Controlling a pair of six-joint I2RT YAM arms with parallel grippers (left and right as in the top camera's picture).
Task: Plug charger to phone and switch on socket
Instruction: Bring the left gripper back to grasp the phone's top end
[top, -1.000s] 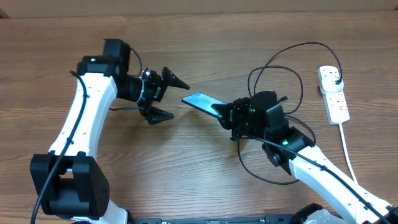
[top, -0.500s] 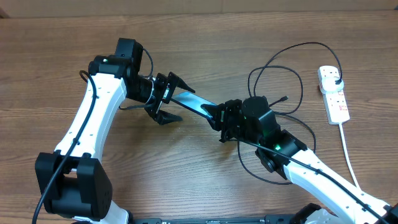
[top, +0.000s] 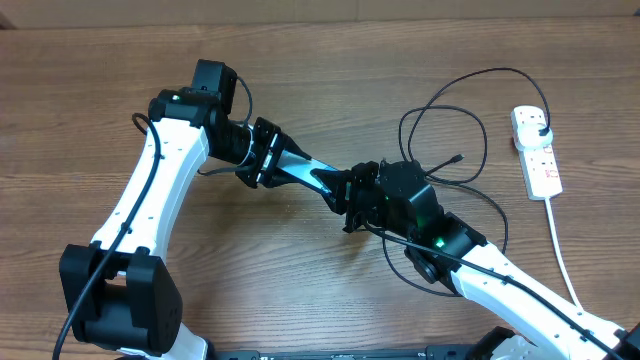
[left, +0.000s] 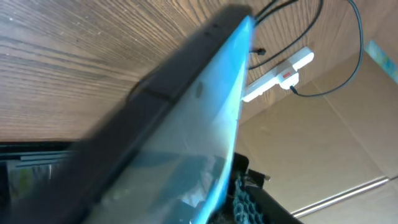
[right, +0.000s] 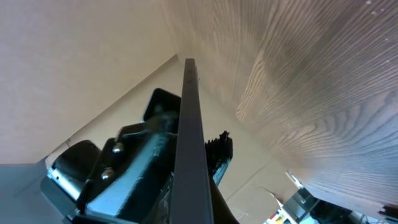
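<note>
1. Over mid-table, phone (top: 305, 168) is held off the wood; right claw (top: 345, 190) is clamped on one end.
2. Left claw (top: 268, 162) straddles the other end; can't tell if it's gripping.
3. Handover step, by my read. Next needs a firm hold, then the cable (top: 498, 70) tip.

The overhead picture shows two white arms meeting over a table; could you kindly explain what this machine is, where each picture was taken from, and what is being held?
These are two robot arms at a wooden table, each ending in a two-finger gripper. The overhead picture looks down at a slant. The other two come from a small camera on each wrist, so they see the phone very close and at odd angles. The right gripper is shut on one end of a phone with a blue screen. The left gripper has a finger on either side of the phone's other end; I cannot tell whether they pinch it yet. On the table lie a white socket strip and a thin black charger cable, lying in loops.
</note>
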